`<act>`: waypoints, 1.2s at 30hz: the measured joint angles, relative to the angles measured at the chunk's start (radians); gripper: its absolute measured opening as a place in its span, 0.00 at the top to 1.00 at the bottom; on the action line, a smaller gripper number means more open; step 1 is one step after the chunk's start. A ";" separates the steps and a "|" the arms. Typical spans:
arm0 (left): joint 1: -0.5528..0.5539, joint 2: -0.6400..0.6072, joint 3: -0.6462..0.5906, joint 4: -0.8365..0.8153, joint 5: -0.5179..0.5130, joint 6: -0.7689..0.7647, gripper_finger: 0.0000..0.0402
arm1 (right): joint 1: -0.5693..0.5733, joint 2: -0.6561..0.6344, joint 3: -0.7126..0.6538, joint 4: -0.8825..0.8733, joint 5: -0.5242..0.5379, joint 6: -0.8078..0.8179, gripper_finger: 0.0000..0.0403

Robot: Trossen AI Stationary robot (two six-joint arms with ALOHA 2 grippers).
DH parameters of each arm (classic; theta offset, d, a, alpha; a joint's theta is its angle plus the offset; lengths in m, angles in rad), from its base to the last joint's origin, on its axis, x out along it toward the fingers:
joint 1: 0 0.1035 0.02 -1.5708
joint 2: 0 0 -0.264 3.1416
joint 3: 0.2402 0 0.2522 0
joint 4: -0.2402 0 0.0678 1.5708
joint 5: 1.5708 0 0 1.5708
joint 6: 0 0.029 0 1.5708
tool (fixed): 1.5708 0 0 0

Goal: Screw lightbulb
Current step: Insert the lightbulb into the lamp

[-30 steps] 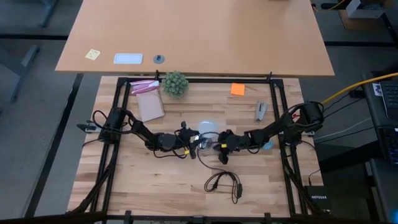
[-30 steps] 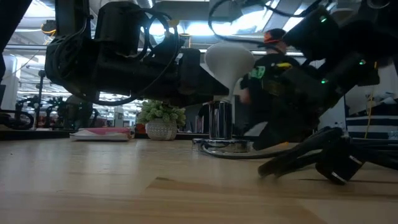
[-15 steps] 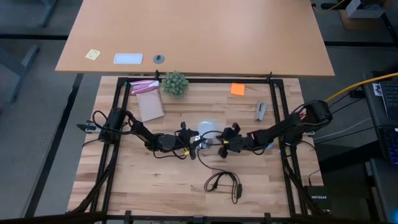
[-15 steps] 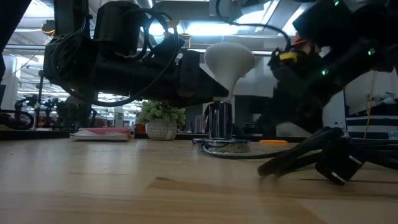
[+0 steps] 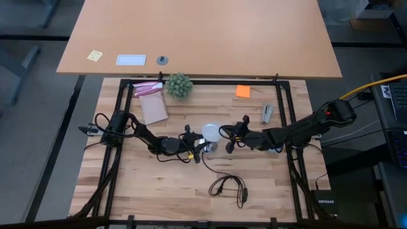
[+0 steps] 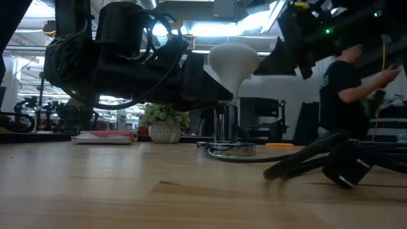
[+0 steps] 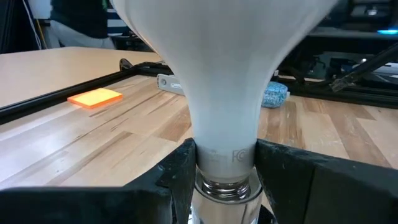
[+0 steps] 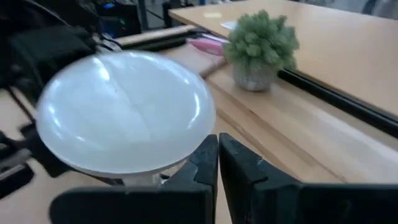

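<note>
- High view: the bulb point(image 5: 210, 132) stands at the middle of the table point(image 5: 152, 184), dome up. The left gripper point(image 5: 202, 147) reaches in from the left edge and sits against the bulb's base. The right gripper point(image 5: 230, 135) lies just beside the bulb, on the side toward the right edge, apart from it. A plant point(image 5: 179, 84) stands at the far edge, a pink book point(image 5: 151, 100) near the far left corner, an orange note point(image 5: 243, 91) toward the far right, and a black cord point(image 5: 229, 188) coils near the front edge.
- Low view: the bulb point(image 6: 233, 62) stands upright on a metal socket point(image 6: 226, 130) whose round foot rests on the table. The left arm's dark bulk reaches the bulb's neck. A person point(image 6: 346, 89) stands in the room behind.
- Left wrist view: the left fingers point(image 7: 180, 171) clamp the bulb point(image 7: 227, 74) at its narrow neck, one on each side, just above the screw threads.
- Right wrist view: the right fingers point(image 8: 202, 163) are pressed together, holding nothing, with the bulb's dome point(image 8: 124, 112) just before them. The plant point(image 8: 260, 46) stands beyond, by the far edge.
</note>
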 joint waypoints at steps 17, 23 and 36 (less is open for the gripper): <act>0.000 0.000 0.000 0.004 0.003 0.000 0.64 | 0.000 -0.001 0.000 0.038 -0.067 -0.015 0.95; 0.000 0.000 0.000 0.005 0.005 -0.001 0.62 | 0.000 -0.001 0.000 0.041 -0.080 -0.015 0.95; 0.002 0.002 0.000 0.019 -0.001 0.045 0.46 | 0.001 -0.001 0.000 0.039 -0.100 -0.015 0.95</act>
